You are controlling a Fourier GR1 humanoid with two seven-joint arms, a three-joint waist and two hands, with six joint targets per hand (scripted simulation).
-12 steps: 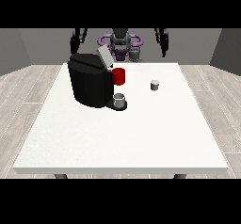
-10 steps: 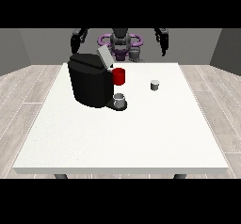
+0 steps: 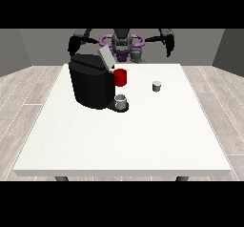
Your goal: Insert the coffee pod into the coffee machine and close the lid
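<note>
A black coffee machine stands on the white table at the left, its grey lid tilted up and open. A red part sticks out of its front, and a small grey cup sits on its base. The coffee pod, a small pale cylinder, stands upright on the table to the right of the machine. The hand at the view's right hangs raised behind the table's far edge, well above and behind the pod. The hand at the view's left is raised behind the machine. Neither hand holds anything.
The robot's body with purple rings stands behind the far edge. Wooden floor surrounds the table. White tabletop stretches in front of the machine and the pod.
Both arms have shifted slightly; the hand at the view's right has dropped a little. The pod, machine and lid have not moved.
</note>
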